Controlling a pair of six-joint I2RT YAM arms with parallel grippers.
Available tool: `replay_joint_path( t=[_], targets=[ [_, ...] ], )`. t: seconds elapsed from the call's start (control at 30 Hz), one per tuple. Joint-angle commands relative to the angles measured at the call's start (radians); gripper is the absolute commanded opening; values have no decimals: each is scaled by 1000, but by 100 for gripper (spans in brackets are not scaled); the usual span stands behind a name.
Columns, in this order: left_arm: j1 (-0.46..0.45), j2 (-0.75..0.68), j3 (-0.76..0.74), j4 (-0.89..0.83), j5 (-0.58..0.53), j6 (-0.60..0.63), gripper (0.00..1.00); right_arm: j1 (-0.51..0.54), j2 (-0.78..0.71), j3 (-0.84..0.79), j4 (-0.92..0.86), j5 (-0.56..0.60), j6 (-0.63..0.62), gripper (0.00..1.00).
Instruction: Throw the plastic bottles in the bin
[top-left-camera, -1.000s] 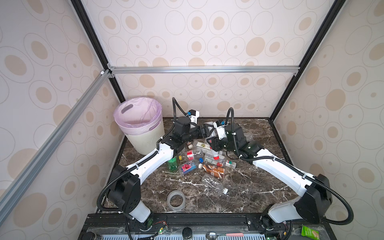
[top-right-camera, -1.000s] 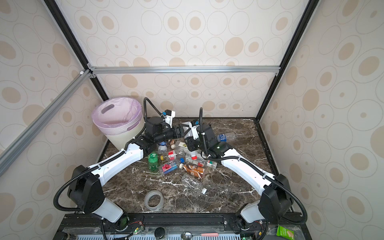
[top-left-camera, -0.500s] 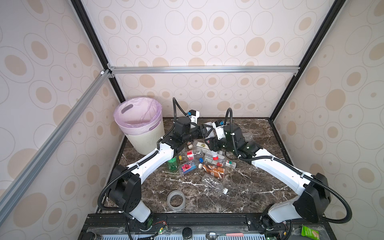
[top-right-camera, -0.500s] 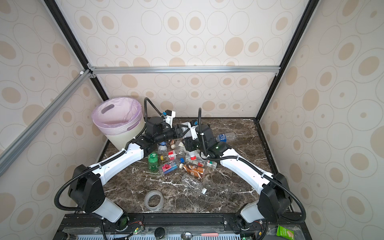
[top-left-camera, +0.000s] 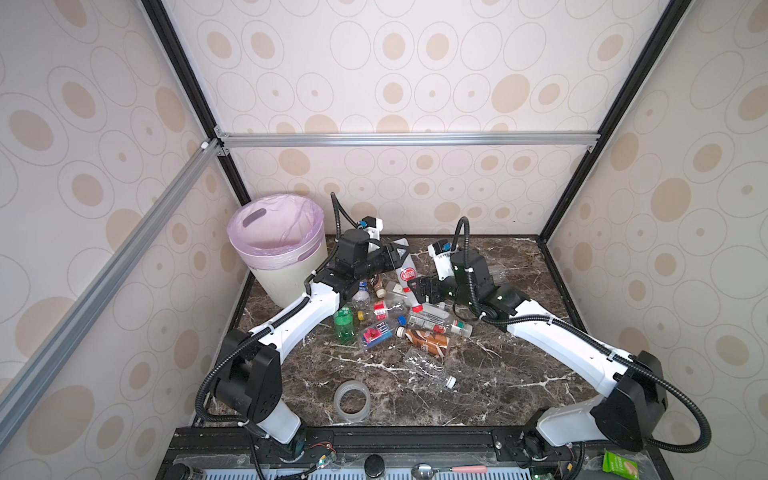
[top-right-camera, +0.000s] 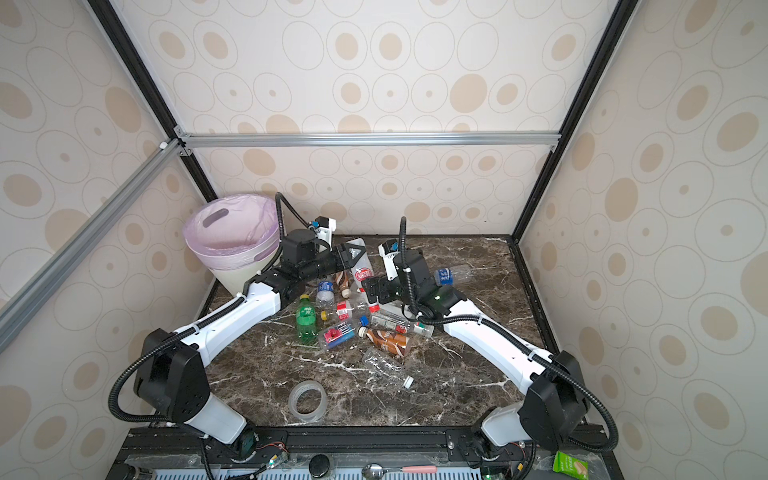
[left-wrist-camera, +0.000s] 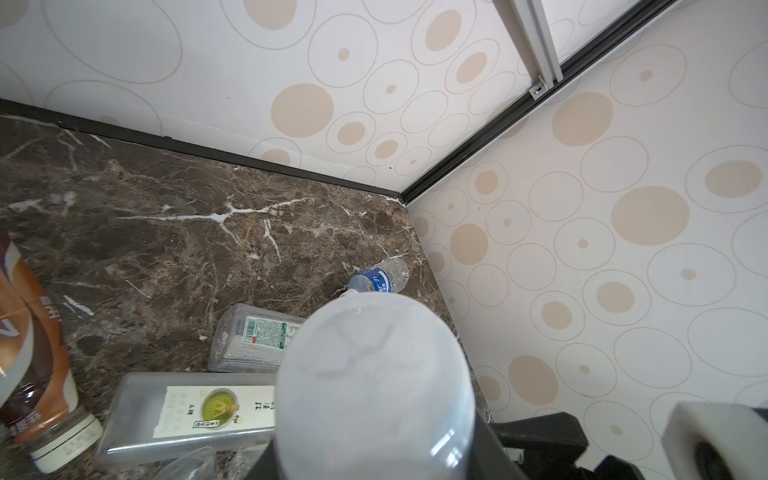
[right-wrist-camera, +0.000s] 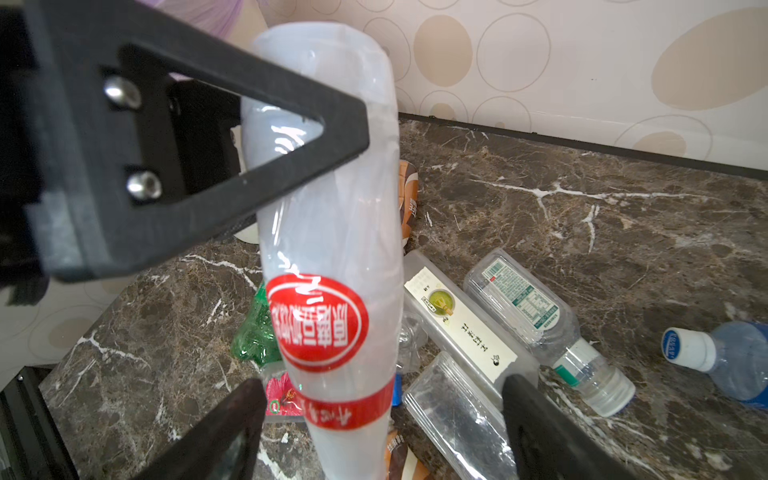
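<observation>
Where the two arms meet: I see the left gripper (top-left-camera: 400, 257) pinching a milky white plastic bottle with a red oval label (top-left-camera: 408, 273) by its upper body, tilted, neck end down over the pile.
On the right: my right gripper (right-wrist-camera: 382, 399) stands spread, one finger (right-wrist-camera: 232, 424) on each side of that bottle's red neck band, neither touching it.
Bin: round cream-white plastic wastebasket with a pale lilac liner (top-left-camera: 291, 279), back left corner, beside the left arm.
Other bottles: a green one (top-left-camera: 344, 328), a brown-wrapped one (top-left-camera: 430, 341) and clear ones lie clustered on the dark marble table (top-left-camera: 498, 374); a blue-labelled one (top-right-camera: 444, 275) lies alone behind the right arm.
Tape ring (top-left-camera: 337, 399): clear, near the front edge.
</observation>
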Motion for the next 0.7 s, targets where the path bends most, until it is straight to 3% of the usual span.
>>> replay_joint_path(
  t=[0.0, 0.33, 0.67],
  targets=[
    [18, -15, 46, -54, -40, 65, 33, 8, -49, -24, -13, 4, -6, 99],
    [80, -57, 232, -195, -227, 243, 33, 12, -65, -21, -11, 4, -12, 100],
    [86, -121, 439, -198, -574, 574, 33, 120, -10, 148, 70, -46, -107, 100]
  ],
)
